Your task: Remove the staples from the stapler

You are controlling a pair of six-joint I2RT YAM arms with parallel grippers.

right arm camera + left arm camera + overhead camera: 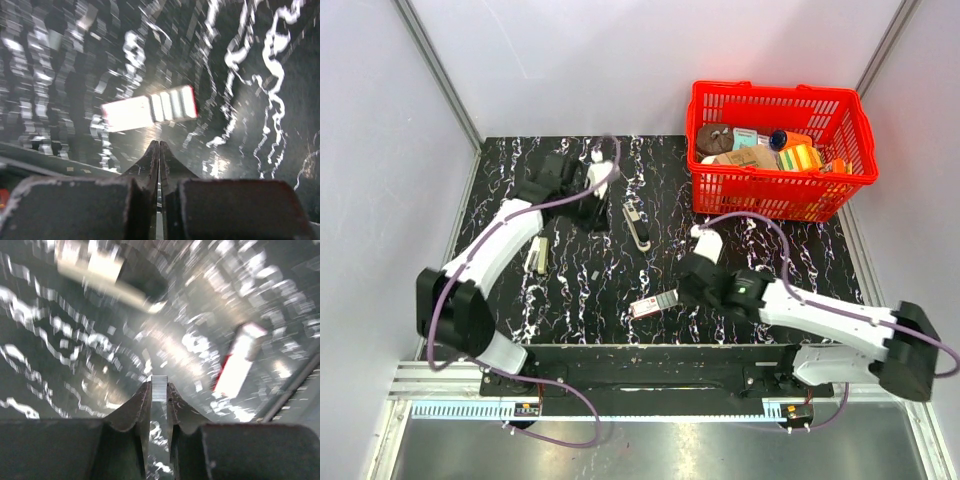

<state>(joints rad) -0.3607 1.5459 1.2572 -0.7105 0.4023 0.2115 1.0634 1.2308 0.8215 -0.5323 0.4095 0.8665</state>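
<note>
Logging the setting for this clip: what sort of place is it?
Probably a lab robot cell, not a home or office: a black marbled tabletop boxed in by plain pale panels on aluminium posts, with a red basket of assorted items and a stapler laid out.

Top view: bright, even, soft overhead light, sharp overall; only the moving arms and lilac cable [616, 152] smear. Glossy black white-veined worktop [580, 280] shows mild sheen. Left wrist view: heavy swirling motion blur, veins dragged into arcs, glare patch mid-frame, white red-edged block [239, 365] blown out; dark left tool [159, 392] sharper (shadowed), the small silver staple strip [159, 385] it pinches gleams. Right wrist view: sideways smear, same block overexposed, right tool [159, 145] dark, crisp.
</note>
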